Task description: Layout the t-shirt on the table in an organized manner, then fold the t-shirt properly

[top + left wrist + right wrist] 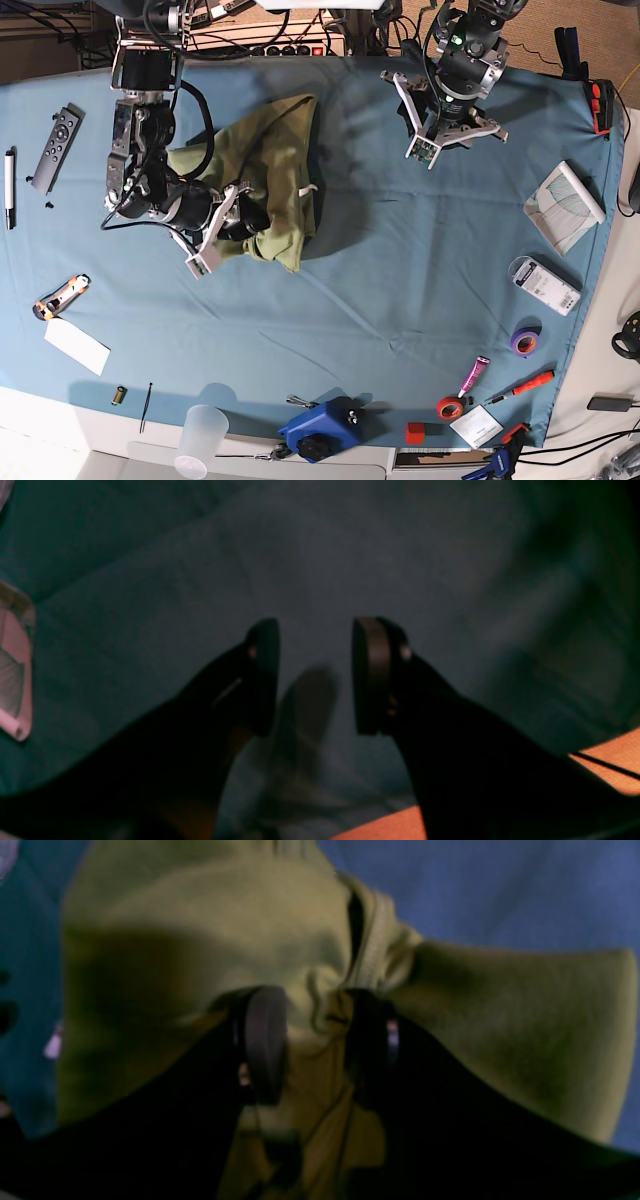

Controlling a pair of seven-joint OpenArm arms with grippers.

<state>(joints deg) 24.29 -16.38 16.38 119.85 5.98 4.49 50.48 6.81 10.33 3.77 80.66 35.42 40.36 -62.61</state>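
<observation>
The olive-green t-shirt (275, 160) lies crumpled in a heap on the teal-blue table (400, 300), left of centre. My right gripper (252, 216) is pushed into the heap's lower left side. In the right wrist view its fingers stand apart, and the right gripper (316, 1012) has a bunched ridge of t-shirt (200, 915) between them. My left gripper (450, 145) hangs over bare table near the far edge, apart from the shirt. In its own view the left gripper (316, 630) is open and empty above the cloth (125, 630).
A remote (55, 145) and pen (10, 175) lie at the left edge. A notebook (565, 207) and small box (543, 285) are at the right. A cup (200, 440), blue tool (320, 428), tape rolls (450, 407) and screwdriver (530, 383) line the near edge.
</observation>
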